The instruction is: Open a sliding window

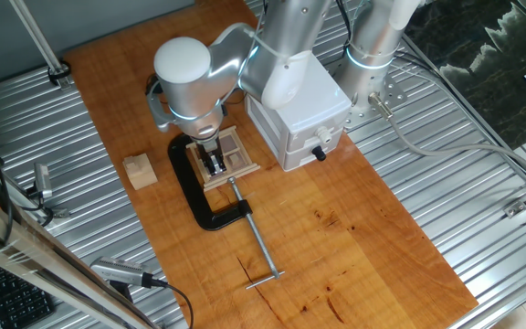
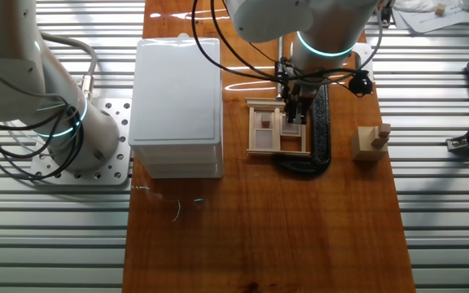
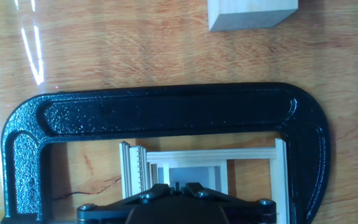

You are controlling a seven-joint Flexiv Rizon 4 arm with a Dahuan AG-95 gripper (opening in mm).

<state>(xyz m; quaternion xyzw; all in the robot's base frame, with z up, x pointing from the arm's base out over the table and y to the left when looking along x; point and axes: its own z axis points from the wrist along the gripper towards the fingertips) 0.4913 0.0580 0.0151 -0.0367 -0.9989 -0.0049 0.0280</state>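
Observation:
The sliding window (image 1: 243, 157) is a small light-wood frame with darker panes, lying flat on the wooden table inside a black C-clamp (image 1: 199, 196). It also shows in the other fixed view (image 2: 263, 134) and at the bottom of the hand view (image 3: 197, 163). My gripper (image 1: 214, 164) points straight down onto the window's near half. In the other fixed view my gripper (image 2: 293, 116) stands over the right-hand panes. In the hand view my gripper (image 3: 179, 185) has its fingertips drawn together with almost no gap. What they touch is hidden.
A white box with a black knob (image 1: 299, 110) stands right behind the window, next to the arm's base. A wooden block with a smaller one on top sits to the left, also in the hand view (image 3: 250, 14). The clamp's long screw (image 1: 258, 242) lies toward the front.

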